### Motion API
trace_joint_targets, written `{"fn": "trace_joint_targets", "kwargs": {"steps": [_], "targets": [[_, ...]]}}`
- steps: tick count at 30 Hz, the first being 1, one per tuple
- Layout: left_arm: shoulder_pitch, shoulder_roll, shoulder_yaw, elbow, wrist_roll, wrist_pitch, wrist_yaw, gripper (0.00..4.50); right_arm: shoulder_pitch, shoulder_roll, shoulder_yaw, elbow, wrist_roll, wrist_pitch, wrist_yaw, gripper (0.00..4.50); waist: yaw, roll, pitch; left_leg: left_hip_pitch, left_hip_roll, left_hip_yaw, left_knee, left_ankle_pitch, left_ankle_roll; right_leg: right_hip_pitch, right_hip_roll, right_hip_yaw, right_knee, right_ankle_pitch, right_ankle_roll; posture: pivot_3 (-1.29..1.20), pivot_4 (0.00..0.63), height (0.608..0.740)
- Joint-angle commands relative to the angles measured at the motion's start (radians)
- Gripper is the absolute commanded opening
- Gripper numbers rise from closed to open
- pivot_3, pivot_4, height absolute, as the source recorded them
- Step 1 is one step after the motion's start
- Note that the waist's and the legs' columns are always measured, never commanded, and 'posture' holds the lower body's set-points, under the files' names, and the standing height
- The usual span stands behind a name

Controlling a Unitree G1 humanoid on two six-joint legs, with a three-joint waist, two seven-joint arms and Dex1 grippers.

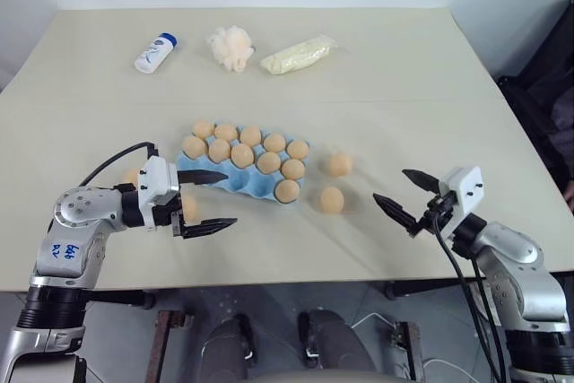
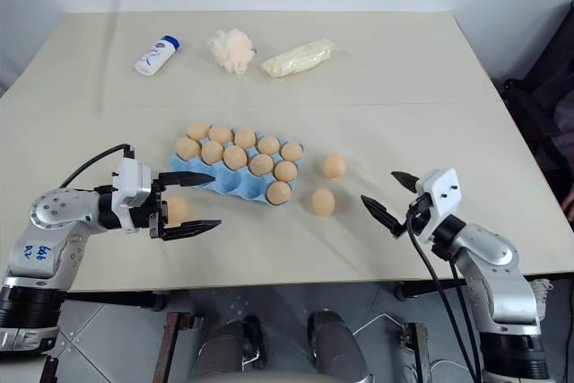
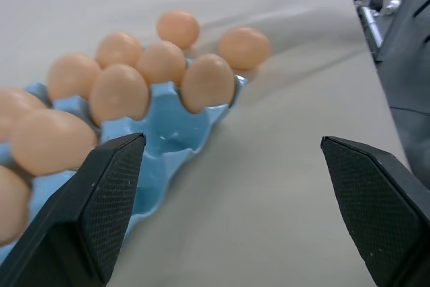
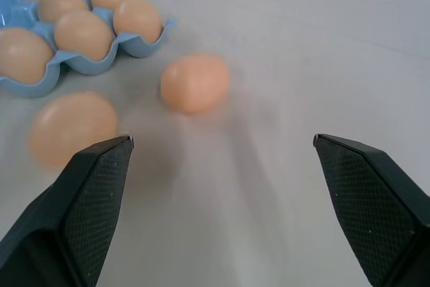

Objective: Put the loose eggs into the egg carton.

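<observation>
Speaker one: Claws first, nearest the robot. What are they doing?

Speaker two: Both hover low over the counter (image 1: 404,60), fingers spread wide, gripping nothing. The left claw (image 1: 204,203) sits at the near left corner of the egg carton (image 1: 235,182). The right claw (image 1: 405,196) points toward two loose eggs.

Speaker one: Where are those eggs?

Speaker two: One egg (image 1: 332,200) lies just right of the carton's near corner. A second egg (image 1: 340,164) rests slightly farther back. Another egg (image 2: 176,210) shows between the left claw's fingers, resting on the counter, it seems.

Speaker one: So which step is this?

Speaker two: Likely the approach before a pick. Next, a claw must lower around an egg and close gently.

Speaker one: And the carton?

Speaker two: Light blue, roughly eleven eggs seated, near-left cups empty. At the far edge lie a white bottle (image 1: 155,53), a cream puff (image 1: 231,47) and a yellow packet (image 1: 299,55).
</observation>
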Motion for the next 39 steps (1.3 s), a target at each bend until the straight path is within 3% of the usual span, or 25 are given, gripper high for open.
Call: {"fn": "trace_joint_targets", "kwargs": {"steps": [1,11,18,21,24,26,27,33,39], "targets": [[-0.018,0.014,0.023,-0.013,-0.015,0.001,-0.015,4.43,-0.086,-0.014,0.033,0.019,0.017,0.064,0.016,4.50,0.003,0.000,0.000,0.000,0.000,0.000,0.000,0.000,0.000,0.000,0.000,0.000,0.000,0.000,0.000,0.00,0.150,0.740],[0.032,0.004,0.072,-0.057,-0.022,-0.006,0.045,4.43,-0.419,0.044,0.216,0.344,-0.110,0.073,0.069,4.50,0.001,0.000,0.000,-0.001,0.000,0.000,0.000,0.000,0.000,-0.001,0.000,0.000,0.000,0.000,0.000,0.00,0.150,0.740],[0.110,0.014,0.134,-0.107,-0.030,0.006,0.082,4.43,-0.492,0.056,0.269,0.514,-0.167,0.005,0.165,4.50,0.003,0.000,0.000,-0.002,0.000,0.000,0.000,-0.001,0.000,-0.001,0.000,0.000,-0.001,-0.001,0.000,0.00,0.150,0.740],[0.109,-0.001,0.144,-0.108,-0.032,0.012,0.111,4.50,-0.533,0.076,0.272,0.601,-0.189,-0.054,0.186,3.94,0.004,0.000,0.000,-0.002,0.000,0.000,0.000,0.000,0.000,-0.001,0.000,0.000,-0.001,0.000,0.000,0.00,0.150,0.740],[0.108,-0.033,0.139,-0.111,-0.032,0.013,0.152,4.50,-0.560,0.091,0.260,0.647,-0.205,-0.105,0.185,2.94,0.000,0.000,0.000,-0.002,0.000,0.000,0.001,0.000,0.001,-0.001,-0.001,0.000,0.000,0.000,0.000,0.00,0.150,0.740],[0.116,-0.046,0.137,-0.122,-0.031,0.015,0.167,4.50,-0.571,0.095,0.241,0.647,-0.196,-0.117,0.185,2.35,0.000,0.000,0.000,-0.002,0.000,0.000,0.001,0.000,0.001,-0.001,-0.001,0.000,0.000,0.000,0.000,0.00,0.150,0.740],[0.123,-0.050,0.141,-0.126,-0.030,0.015,0.171,4.50,-0.572,0.093,0.234,0.635,-0.188,-0.114,0.187,2.25,0.000,0.000,0.000,-0.002,0.000,0.000,0.001,0.000,0.001,-0.001,-0.001,0.000,0.000,0.000,0.000,0.00,0.150,0.740],[0.141,-0.031,0.191,-0.084,-0.024,0.000,0.183,4.50,-0.585,0.095,0.247,0.429,-0.132,-0.010,0.240,2.25,-0.010,0.001,0.000,-0.002,0.001,0.000,0.000,-0.001,0.000,-0.002,0.000,0.000,0.000,-0.001,0.000,0.00,0.150,0.740],[0.149,-0.020,0.212,-0.044,-0.009,-0.017,0.180,4.50,-0.616,0.203,0.342,0.262,-0.133,0.129,0.197,2.25,-0.018,0.001,0.000,-0.001,0.002,0.000,0.000,0.000,-0.001,-0.002,0.000,0.000,0.001,-0.001,-0.001,0.00,0.150,0.740]]}}
